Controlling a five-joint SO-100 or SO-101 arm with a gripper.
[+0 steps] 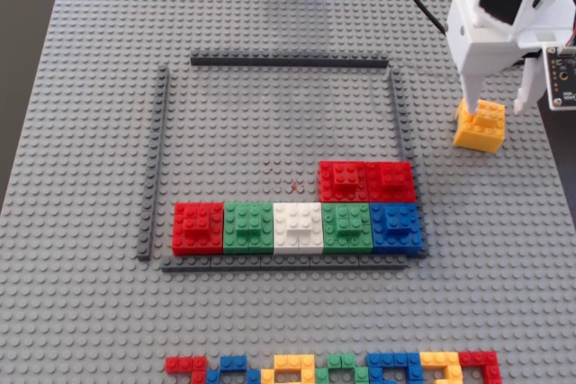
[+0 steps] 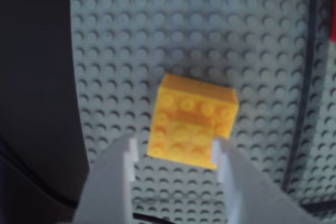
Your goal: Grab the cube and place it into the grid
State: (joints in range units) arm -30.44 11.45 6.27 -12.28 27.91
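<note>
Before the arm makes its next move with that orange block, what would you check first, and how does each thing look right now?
1. Gripper straddles the cube: ok, a finger shows on each side in the wrist view.
2. Jaws closed firmly on the cube: cannot tell; they look open around it.
3. Cube sits on the baseplate, outside the grid: ok, to its right in the fixed view.
4. Free spot inside the grid: ok, bare studs lie above the row of coloured blocks.
5. The grid's dark right wall lies between cube and open space: not ok for a low carry, probably lift first.
</note>
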